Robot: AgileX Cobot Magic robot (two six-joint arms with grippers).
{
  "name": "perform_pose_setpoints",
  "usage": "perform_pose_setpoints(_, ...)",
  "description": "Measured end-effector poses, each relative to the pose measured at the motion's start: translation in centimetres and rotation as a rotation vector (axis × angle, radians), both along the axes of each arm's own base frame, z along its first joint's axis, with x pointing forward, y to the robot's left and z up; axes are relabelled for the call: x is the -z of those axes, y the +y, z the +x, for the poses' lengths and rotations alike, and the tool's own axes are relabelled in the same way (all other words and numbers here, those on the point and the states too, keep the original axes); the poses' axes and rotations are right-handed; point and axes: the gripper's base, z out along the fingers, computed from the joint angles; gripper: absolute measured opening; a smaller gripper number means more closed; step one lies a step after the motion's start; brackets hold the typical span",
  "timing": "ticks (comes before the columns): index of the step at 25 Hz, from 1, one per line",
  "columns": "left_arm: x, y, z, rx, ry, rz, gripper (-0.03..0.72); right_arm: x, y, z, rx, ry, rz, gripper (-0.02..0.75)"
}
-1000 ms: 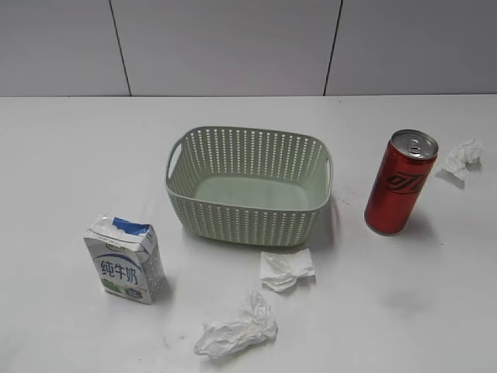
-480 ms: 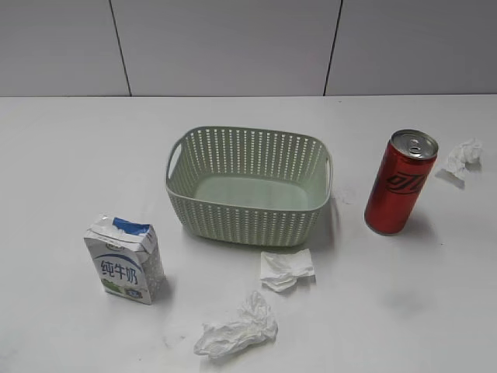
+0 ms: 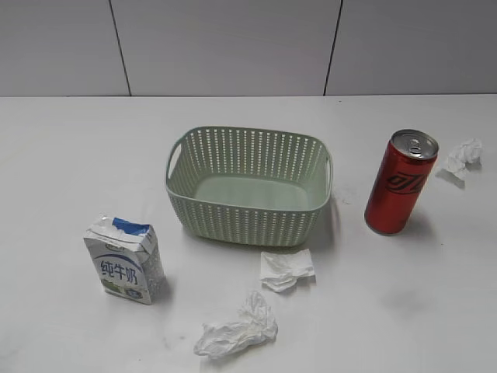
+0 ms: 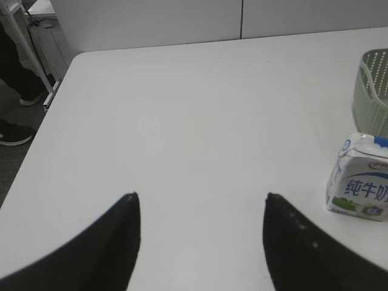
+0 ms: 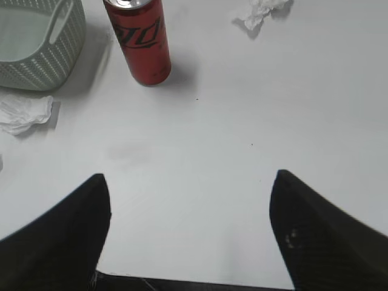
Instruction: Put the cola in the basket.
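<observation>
Cola (image 3: 400, 182) stands upright right of the basket (image 3: 248, 186), apart; both pincers (image 4: 200, 197) (image 5: 189, 176) spread wide, seemingly empty

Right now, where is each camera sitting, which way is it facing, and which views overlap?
Exterior: raised in front, slanting down at the basket, cola and milk carton; no arm shows.
Left wrist: above the table's left part, open left end effector low in frame.
Right wrist: facing the cola, open right end effector low in frame.
All three show the basket.
</observation>
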Motion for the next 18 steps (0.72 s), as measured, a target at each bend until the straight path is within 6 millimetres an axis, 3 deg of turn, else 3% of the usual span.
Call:
perform_pose_setpoints(9, 0.0, 0.0, 0.0, 0.000, 0.000, 0.000, 0.489, -1.4, 0.3, 7.7, 0.001, 0.190, -0.002, 0.621)
perform_pose_setpoints(18, 0.0, 0.0, 0.0, 0.000, 0.000, 0.000, 0.489, -1.2, 0.7, 16.0, -0.013, 0.319, -0.003, 0.621)
